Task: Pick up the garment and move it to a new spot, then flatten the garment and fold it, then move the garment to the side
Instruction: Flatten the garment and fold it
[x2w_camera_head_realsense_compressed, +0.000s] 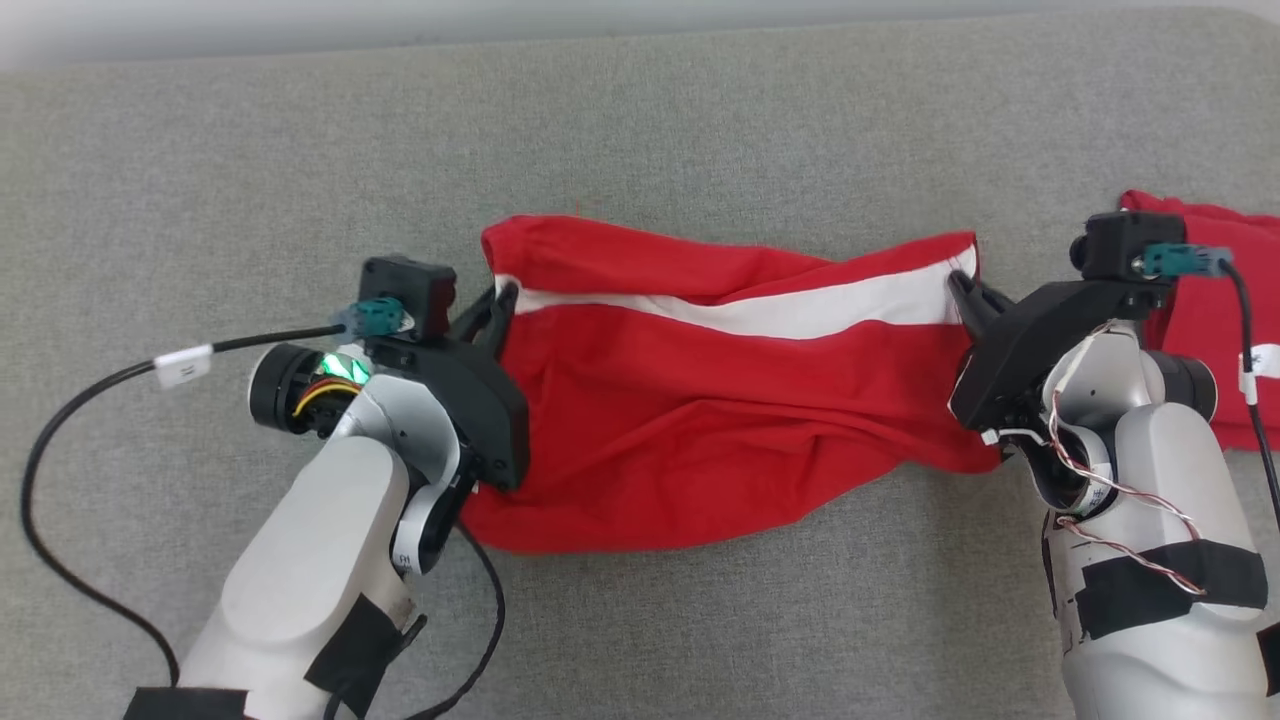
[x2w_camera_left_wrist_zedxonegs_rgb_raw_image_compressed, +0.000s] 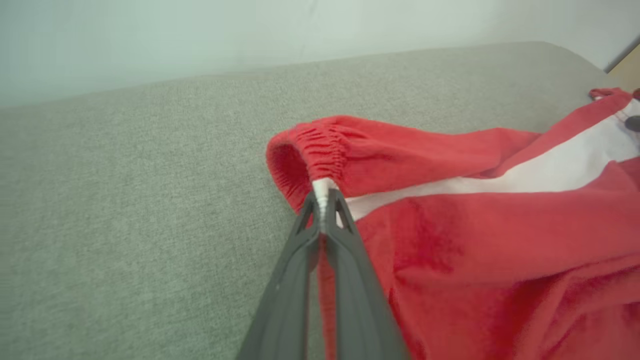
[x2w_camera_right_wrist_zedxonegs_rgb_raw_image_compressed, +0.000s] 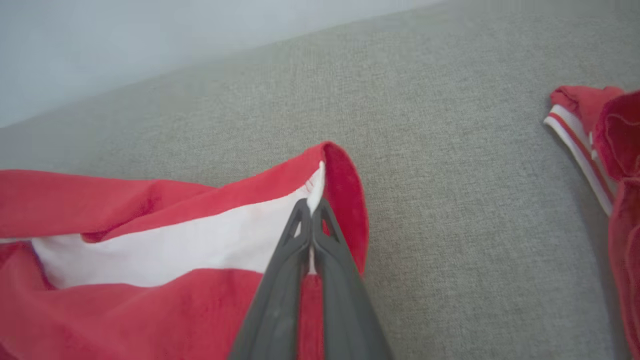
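Holding the garment (x2w_camera_head_realsense_compressed: 700, 420), left tool (x2w_camera_head_realsense_compressed: 503, 296) and right tool (x2w_camera_head_realsense_compressed: 962, 286) clamp its ends; left wrist view reveals elastic (x2w_camera_left_wrist_zedxonegs_rgb_raw_image_compressed: 320, 145).

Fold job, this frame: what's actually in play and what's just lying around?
In the job:
- red cloth garment with a white stripe, stretched between the claws
- left claw, shut on its elastic-cuffed end
- right claw, shut on the opposite end
- grey fabric surface it lies on

Lying about:
- second red cloth piece with white-striped trim, apart at the right
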